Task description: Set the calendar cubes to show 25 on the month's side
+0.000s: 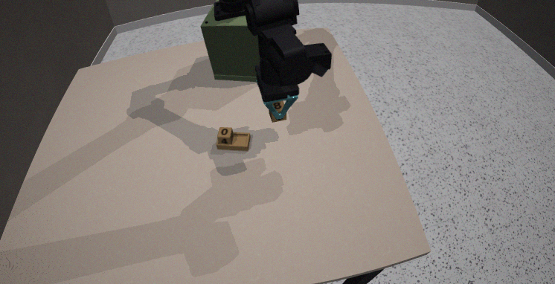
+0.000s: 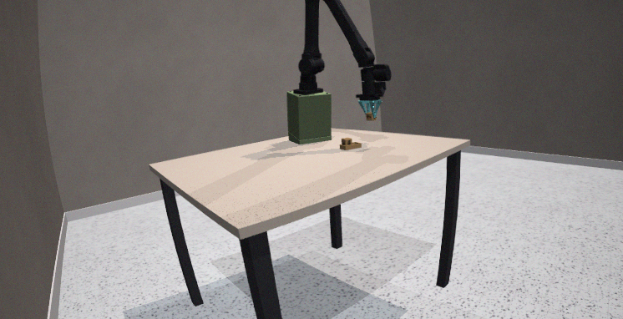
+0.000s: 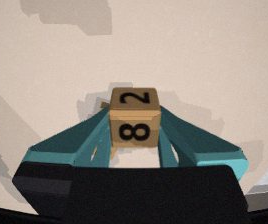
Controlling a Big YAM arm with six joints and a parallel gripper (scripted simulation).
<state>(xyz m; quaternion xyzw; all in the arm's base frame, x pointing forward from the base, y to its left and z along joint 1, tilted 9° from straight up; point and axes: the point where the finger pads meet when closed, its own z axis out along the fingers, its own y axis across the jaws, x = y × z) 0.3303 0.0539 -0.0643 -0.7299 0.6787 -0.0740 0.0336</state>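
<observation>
Top view. One gripper [image 1: 278, 117] [image 2: 371, 115] [image 3: 134, 112], teal-fingered, closed on one wooden cube [image 1: 277, 106] [image 2: 370, 117] [image 3: 135, 116]; an 8 showed on the cube, partly covered by the near finger. One tray [image 1: 241, 142] [image 2: 351, 146], wooden, flat on the worktop [image 1: 329, 189] [image 2: 279, 177] [image 3: 195, 55], the gripper well apart from it. One second cube [image 1: 225, 134] [image 2: 346, 141], standing in one end of the tray, 0 on top; the figure on its side was partly hidden by the tray's wall. The arm's upper part was cut off by the frame edge.

Exterior view. Held cube between the fingertips, raised above the worktop, higher than the tray; its marking was too small to read. Second cube in the tray, its figures likewise illegible. Arm complete, mounted on a green pedestal [image 2: 309, 118].

Wrist view. Held cube gripped from both sides, a 2 and an 8 on adjoining faces, both lying sideways in this view. Behind it, slivers of brown wood, mostly hidden by cube and finger; which piece they belonged to could not be told.
</observation>
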